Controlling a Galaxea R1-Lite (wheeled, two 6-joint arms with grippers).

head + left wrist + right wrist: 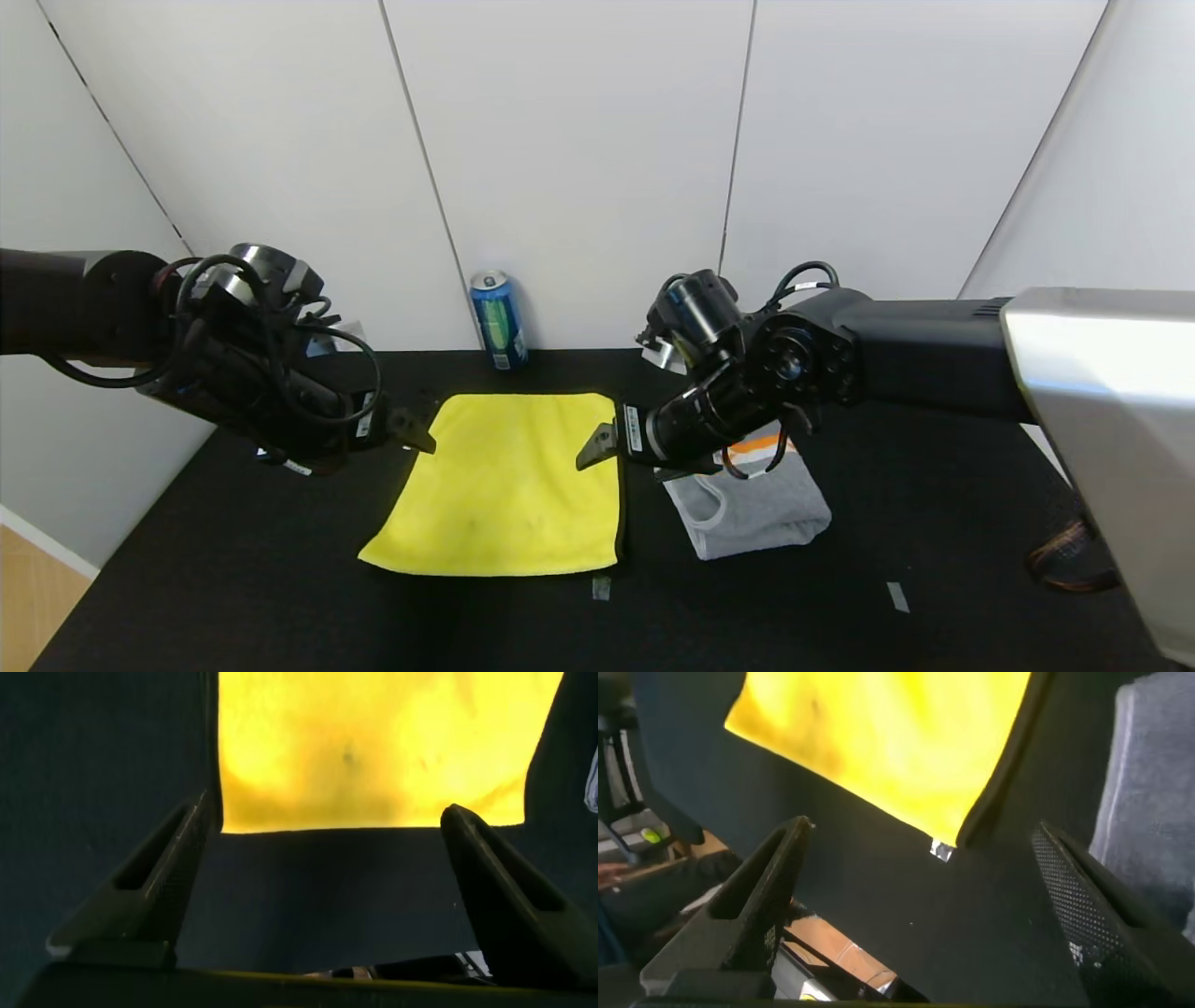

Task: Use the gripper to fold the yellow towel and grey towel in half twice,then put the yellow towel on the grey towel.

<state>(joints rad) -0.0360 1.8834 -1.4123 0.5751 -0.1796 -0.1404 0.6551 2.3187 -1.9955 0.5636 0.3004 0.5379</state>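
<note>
Black table [233, 579]; yellow towel [504, 485] flat.

Before me lies a black, cloth-covered table [233, 579], and behind it stand pale grey wall panels [579, 140] divided by thin dark seams; a blue drink can [498, 320] stands upright at the table's far edge, against the wall. Two small grey tape strips [601, 587] sit on the near part; a patch of wooden floor [28, 597] shows past my left corner.
</note>
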